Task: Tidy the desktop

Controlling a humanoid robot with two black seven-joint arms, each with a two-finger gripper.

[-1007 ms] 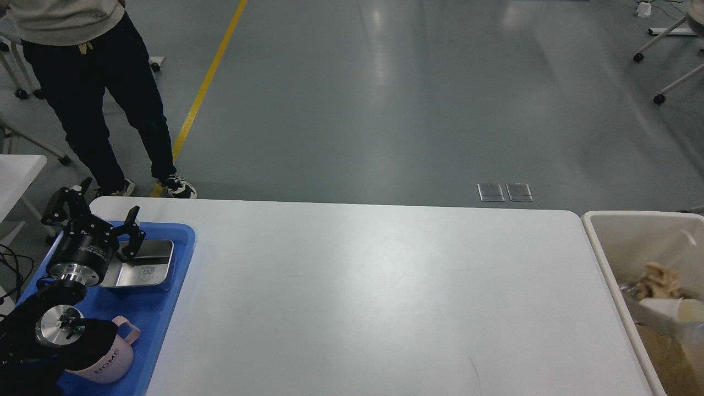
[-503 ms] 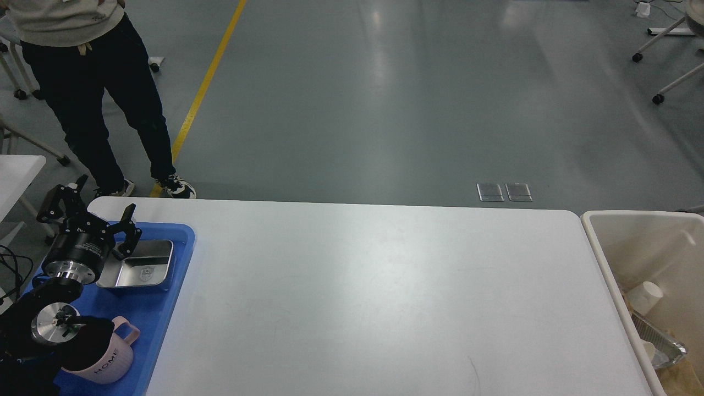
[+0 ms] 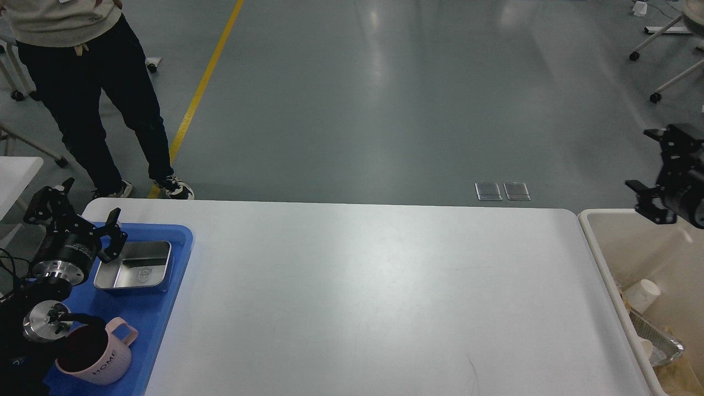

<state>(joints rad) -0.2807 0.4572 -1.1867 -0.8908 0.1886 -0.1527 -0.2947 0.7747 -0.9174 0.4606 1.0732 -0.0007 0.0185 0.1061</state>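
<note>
A broad white, faintly glossy surface point(image 3: 374, 297) fills the foreground. At its left end, a blue tray point(image 3: 165, 297) holds a steel tin point(image 3: 133, 267) and pink mug point(image 3: 99, 360); the cream bin point(image 3: 605, 275) to its right holds a paper cup point(image 3: 643, 291). The left gripper point(image 3: 80, 212) spreads wide above the tray; the right gripper point(image 3: 657, 173) also stands parted.
</note>
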